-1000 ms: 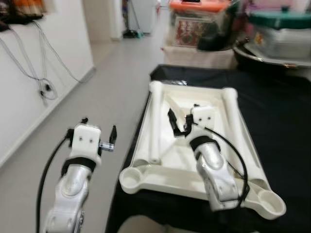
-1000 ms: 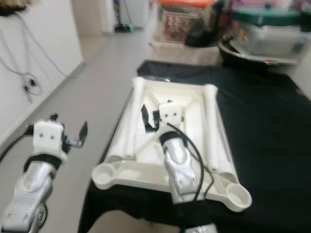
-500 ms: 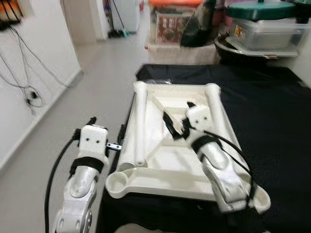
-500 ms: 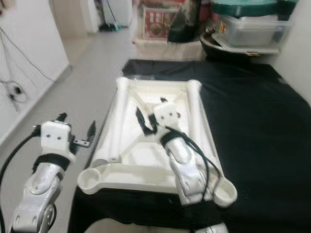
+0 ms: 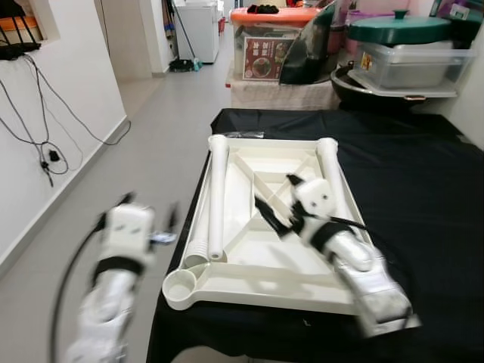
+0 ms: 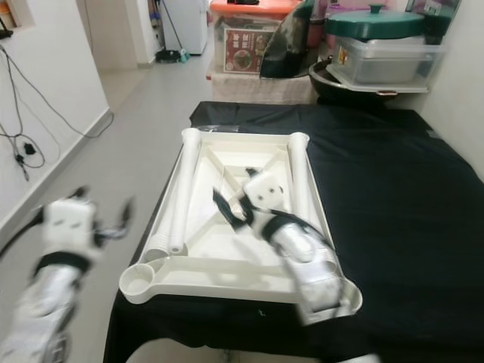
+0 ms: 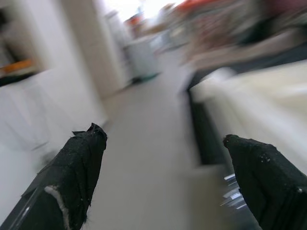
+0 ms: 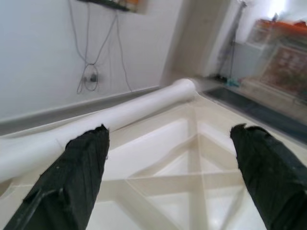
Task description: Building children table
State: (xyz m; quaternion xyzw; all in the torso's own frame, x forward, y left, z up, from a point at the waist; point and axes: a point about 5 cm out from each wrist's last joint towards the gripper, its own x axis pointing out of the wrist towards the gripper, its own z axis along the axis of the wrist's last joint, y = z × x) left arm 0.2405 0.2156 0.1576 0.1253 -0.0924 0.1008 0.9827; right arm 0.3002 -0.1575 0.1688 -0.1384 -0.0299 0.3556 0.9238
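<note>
Tabletop point(image 5: 249, 249), white and upside down, lies on the black cloth point(image 5: 423, 189) with four legs point(image 5: 218, 193) resting along its sides. My right gripper point(image 5: 276, 206) hovers over its ribbed middle, jaws spread; my left gripper point(image 7: 165, 158), blurred, hangs beside the table over the floor, jaws spread.

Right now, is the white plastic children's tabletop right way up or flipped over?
Flipped over: the white plastic tabletop lies on the black cloth with its underside ribs and round leg sockets facing up.
</note>
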